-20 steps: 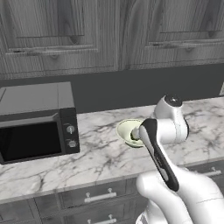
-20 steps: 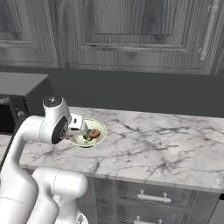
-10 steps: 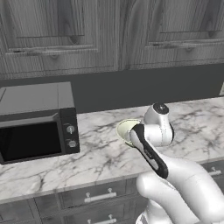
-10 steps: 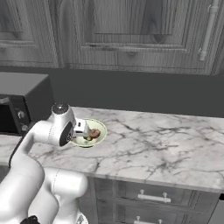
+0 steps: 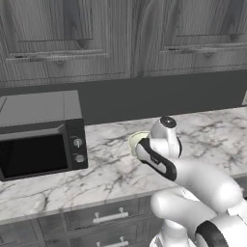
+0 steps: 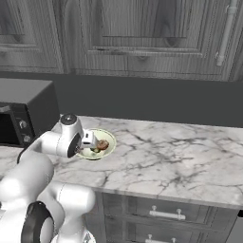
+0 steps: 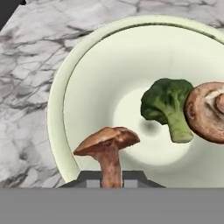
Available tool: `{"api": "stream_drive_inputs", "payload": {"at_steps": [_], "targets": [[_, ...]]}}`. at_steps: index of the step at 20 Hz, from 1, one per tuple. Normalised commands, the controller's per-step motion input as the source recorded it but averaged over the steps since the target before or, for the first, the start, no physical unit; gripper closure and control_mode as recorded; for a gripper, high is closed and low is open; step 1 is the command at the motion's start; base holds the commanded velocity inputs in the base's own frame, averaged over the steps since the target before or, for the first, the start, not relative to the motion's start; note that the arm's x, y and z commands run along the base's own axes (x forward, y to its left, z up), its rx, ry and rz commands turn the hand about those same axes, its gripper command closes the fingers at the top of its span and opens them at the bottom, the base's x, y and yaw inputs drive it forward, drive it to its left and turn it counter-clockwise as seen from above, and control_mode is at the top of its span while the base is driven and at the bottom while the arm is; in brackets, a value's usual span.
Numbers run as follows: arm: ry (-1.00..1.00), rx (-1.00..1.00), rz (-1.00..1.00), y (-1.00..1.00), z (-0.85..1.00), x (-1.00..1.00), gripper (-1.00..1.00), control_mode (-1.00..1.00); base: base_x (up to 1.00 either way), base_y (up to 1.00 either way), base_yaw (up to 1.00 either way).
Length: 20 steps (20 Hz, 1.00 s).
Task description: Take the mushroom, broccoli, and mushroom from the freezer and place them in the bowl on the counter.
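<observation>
The white arm bends low over the white marble counter with grey veins [image 6: 190, 152], its two-finger gripper [image 6: 91, 140] at the left edge of the round, shallow, pale cream-green bowl [image 7: 87, 87]. In the hand view the two dark fingertips [image 7: 89, 178] are pressed almost together on the stem of a brown-capped mushroom [image 7: 108, 148], which stands upright between them over the near rim of the bowl. Inside the bowl lies a small dark green lumpy broccoli floret [image 7: 168, 107], tipped on its side with its pale stalk pointing toward the near edge, and just to its right, touching it, a second brown mushroom [image 7: 205, 111] shows its round cap. In the right base view the bowl [image 6: 108, 144] sits on the counter near the left end, just right of the black-fronted microwave [image 6: 19, 118], with brown and green pieces visible in it. In the left base view the bowl's rim [image 5: 136, 140] shows just beside the arm's upper joint, to the right of the microwave [image 5: 41, 132]. Dark grey wood drawers with silver bar handles [image 6: 166, 214] run below the counter.
</observation>
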Motion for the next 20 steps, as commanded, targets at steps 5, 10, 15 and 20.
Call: {"api": "stream_drive_inputs", "payload": {"at_steps": [5, 10, 15, 20], "targets": [[-0.01, 0.02, 0.04, 0.04, -0.24, 0.46, -1.00, -1.00, 0.00, 0.00, 0.00], [-0.04, 0.02, 0.02, -0.01, -0.17, 0.33, -1.00, -1.00, 0.00, 0.00, 0.00], [0.00, 0.00, 0.00, -0.04, 0.07, -0.27, -1.00, -1.00, 0.00, 0.00, 0.00], [-0.04, 0.00, -0.03, -0.17, 0.40, -0.57, -1.00, -1.00, 0.00, 0.00, 0.00]]}}
